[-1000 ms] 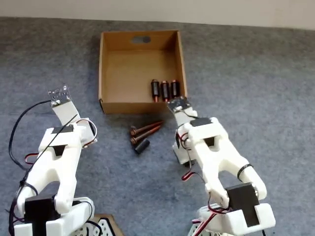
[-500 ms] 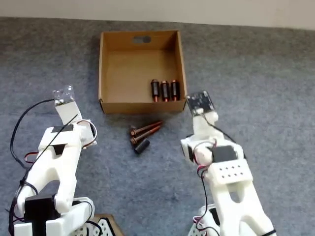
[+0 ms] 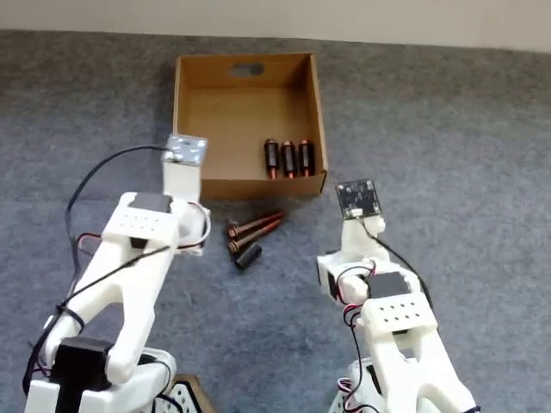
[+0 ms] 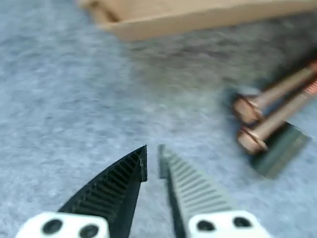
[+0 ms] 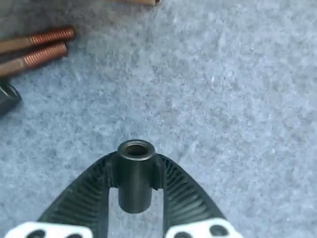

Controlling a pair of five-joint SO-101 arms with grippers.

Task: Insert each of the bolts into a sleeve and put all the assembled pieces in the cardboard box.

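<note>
There is one cardboard box (image 3: 182, 112), open at the top, on the grey-carpeted desk (image 3: 456, 129). Three assembled pieces (image 3: 288, 159) lie inside it in a row, side by side, close to the near wall and towards its right-hand corner. Their long axes run from the near wall to the far wall, each with a black sleeve part and copper showing at the end by the near wall.

Two loose bolts (image 3: 256, 227) lie on the desk just in front of the box, side by side and almost parallel. They are copper-coloured, with hexagonal heads and threaded tips. In the high view their long axes run diagonally, heads towards the left arm (image 3: 129, 267) and tips towards the box's near right corner.

There are two loose sleeves, both short black tubes. One sleeve on the desk (image 3: 248, 256) lies just beside the head of the nearer bolt, on roughly the same diagonal. The other, the held sleeve (image 5: 134, 181), is clamped between the jaws of the right gripper (image 5: 134, 166) above bare carpet, to the right of the bolts. Its axis runs along the jaws and its open bore faces the wrist camera.

The left gripper (image 4: 152, 159) hangs over the carpet near the box's near left corner. Its jaws are slightly open and grip nothing.
</note>
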